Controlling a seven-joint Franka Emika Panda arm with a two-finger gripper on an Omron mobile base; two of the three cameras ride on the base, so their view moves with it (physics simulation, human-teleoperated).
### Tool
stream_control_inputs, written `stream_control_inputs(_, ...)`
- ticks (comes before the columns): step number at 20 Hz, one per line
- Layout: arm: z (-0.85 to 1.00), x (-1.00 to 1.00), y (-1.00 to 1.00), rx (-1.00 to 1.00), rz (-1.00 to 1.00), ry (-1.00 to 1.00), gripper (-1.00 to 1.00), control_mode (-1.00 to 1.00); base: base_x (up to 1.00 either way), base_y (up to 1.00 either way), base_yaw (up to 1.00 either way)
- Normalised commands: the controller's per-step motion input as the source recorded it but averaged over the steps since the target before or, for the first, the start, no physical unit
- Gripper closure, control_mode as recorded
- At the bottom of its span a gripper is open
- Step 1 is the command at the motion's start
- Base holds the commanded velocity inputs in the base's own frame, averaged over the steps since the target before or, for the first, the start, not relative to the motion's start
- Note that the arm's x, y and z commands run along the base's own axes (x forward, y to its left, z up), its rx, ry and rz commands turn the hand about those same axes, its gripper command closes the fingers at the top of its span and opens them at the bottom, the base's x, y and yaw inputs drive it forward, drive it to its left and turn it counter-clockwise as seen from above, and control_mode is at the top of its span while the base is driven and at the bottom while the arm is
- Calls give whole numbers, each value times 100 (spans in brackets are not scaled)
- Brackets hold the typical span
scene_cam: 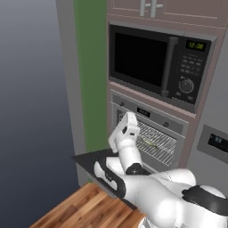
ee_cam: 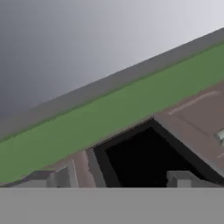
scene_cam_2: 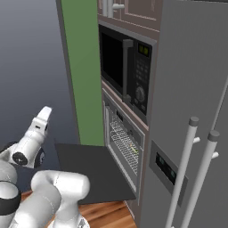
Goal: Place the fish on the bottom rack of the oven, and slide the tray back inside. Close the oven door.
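Observation:
The oven (scene_cam: 147, 112) sits under the microwave, with its door (scene_cam: 91, 159) folded down flat and open. Inside the cavity lies the silver wire rack (scene_cam: 159, 147), seen also from the side (scene_cam_2: 123, 143). The small yellowish fish (scene_cam: 149, 142) rests on that rack, and shows as a pale speck (scene_cam_2: 135, 150) in the right base view. My gripper (scene_cam_2: 46, 110) is raised above the open door's left part, pointing up and away from the rack. In the hand view its fingertips (ee_cam: 43, 179) stand far apart and the gripper (ee_cam: 113, 183) is open and holds nothing.
A black microwave (scene_cam: 156, 62) with a vertical handle sits above the oven. A green wall strip (scene_cam: 89, 75) borders the cabinet's left. A grey fridge (scene_cam_2: 196, 133) with two bar handles stands right. Wooden floor (scene_cam: 84, 207) lies below the door.

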Motion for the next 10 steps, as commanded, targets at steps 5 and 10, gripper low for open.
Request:
stream_control_inputs(5,100,0,19,-70,-15,22,-100,-100,0,0,0)
stream_control_inputs(10,98,-3,31,-62,-14,30,-100,-100,0,0,0)
